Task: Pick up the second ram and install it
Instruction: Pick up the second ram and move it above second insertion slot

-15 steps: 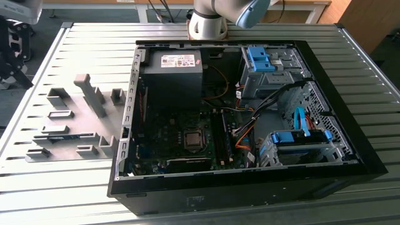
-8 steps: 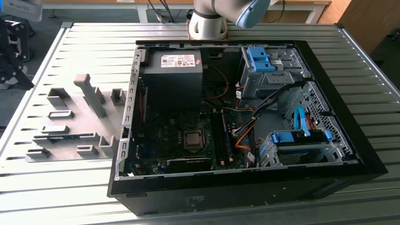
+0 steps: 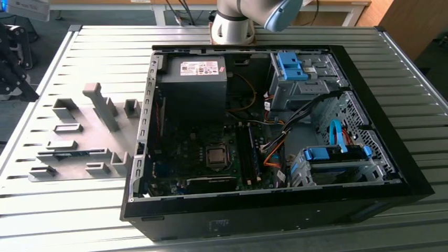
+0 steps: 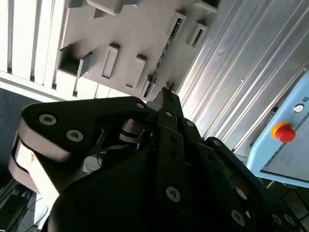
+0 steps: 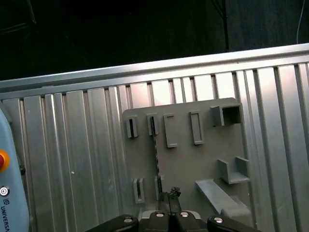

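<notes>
Hovering over a grey fixture plate (image 5: 207, 159), the robot's dark hand (image 5: 170, 194) has its fingertips drawn close together with nothing between them; the second wrist view shows the same narrow closure of the hand (image 4: 166, 92), its fingers meeting in a point above the plate (image 4: 130, 29). The second ram (image 5: 156, 154), a thin green stick, stands on edge in a slot of that plate, just beside the fingertips as the first wrist view frames them but not touched by them. In the exterior view the second ram (image 3: 73, 154) shows a blue label and rests among the grey blocks of the plate (image 3: 91, 139), which lies on a ribbed metal surface (image 3: 91, 52) to the exterior view's left of an open black computer case (image 3: 413, 178). Beyond the case rises the pale base of the arm (image 3: 234, 23).
</notes>
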Action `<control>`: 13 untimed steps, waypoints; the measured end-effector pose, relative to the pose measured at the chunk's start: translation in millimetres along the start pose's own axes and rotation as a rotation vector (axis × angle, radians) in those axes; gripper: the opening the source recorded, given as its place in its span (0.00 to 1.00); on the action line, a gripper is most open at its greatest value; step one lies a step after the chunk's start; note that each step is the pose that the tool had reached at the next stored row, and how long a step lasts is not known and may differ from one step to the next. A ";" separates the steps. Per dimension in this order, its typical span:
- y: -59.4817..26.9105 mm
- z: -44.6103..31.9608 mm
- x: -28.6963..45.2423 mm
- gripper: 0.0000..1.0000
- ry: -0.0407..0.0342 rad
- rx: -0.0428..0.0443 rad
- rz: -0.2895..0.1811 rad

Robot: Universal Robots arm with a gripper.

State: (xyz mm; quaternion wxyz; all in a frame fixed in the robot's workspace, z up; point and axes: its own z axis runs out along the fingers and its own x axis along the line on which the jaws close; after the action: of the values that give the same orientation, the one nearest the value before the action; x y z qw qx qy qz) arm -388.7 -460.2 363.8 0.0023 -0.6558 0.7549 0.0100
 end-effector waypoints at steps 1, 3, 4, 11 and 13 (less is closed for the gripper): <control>0.0 0.0 0.0 0.11 0.0002 0.0001 0.000; 0.0 0.1 0.0 0.11 0.0004 0.0002 0.000; 0.0 0.2 0.0 0.11 0.0004 0.0003 0.000; -0.2 6.7 1.5 0.30 0.0010 -0.0007 -0.034; -0.1 10.3 2.4 0.30 0.0010 -0.0012 -0.048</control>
State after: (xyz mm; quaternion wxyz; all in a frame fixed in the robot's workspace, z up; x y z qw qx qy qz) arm -389.0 -462.4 353.5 0.0017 -0.6736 0.7391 0.0101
